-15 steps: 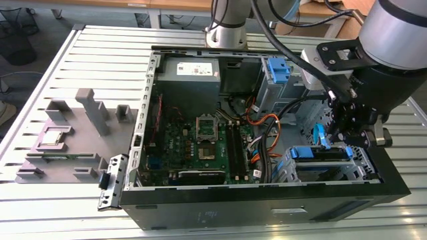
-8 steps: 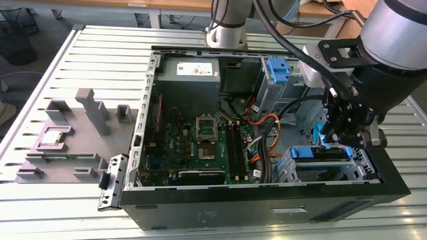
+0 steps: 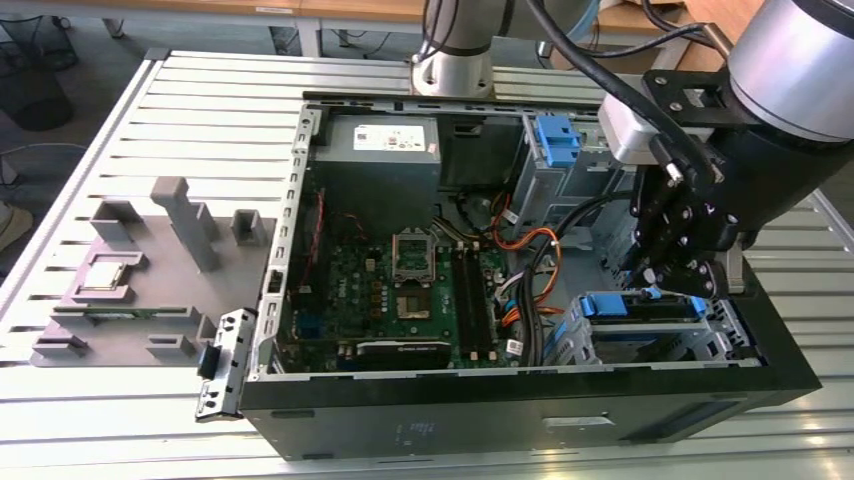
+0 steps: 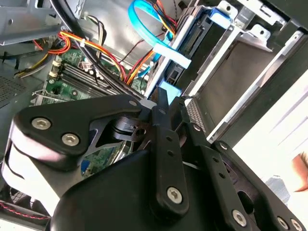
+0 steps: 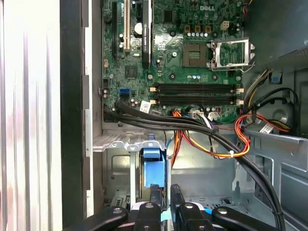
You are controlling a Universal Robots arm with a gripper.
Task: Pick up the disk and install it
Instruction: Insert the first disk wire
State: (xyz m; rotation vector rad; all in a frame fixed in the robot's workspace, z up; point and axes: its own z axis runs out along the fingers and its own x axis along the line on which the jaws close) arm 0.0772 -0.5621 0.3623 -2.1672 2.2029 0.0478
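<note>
Blue plastic marks the disk (image 3: pixel 638 306). Its carrier's upper edge shows as a bright strip in the metal drive cage (image 3: pixel 731 322), at the corner of the open computer case (image 3: pixel 534 428) toward the exterior view's right, just behind the black front panel. The disk looks already lodged in the cage rather than lying loose, though how fully it is seated cannot be told.

The gripper (image 3: pixel 667 280) hangs directly over that strip, its tips down at the blue edge. In the first wrist view the fingers are drawn nearly together with a slim gap, so the gripper (image 5: pixel 165 191) reads as partly open. One finger sits right at the near end of the disk (image 5: pixel 152 166), and nothing is clearly nipped between them. By the look of it, this is contact, not a pinch.

The disk stands on edge. Its visible long edge runs across the exterior view, roughly at right angles to the front panel. In the second wrist view the disk (image 4: pixel 168 90) stretches away from the gripper (image 4: pixel 166 103) into the cage — its flat faces turned sideways.
</note>
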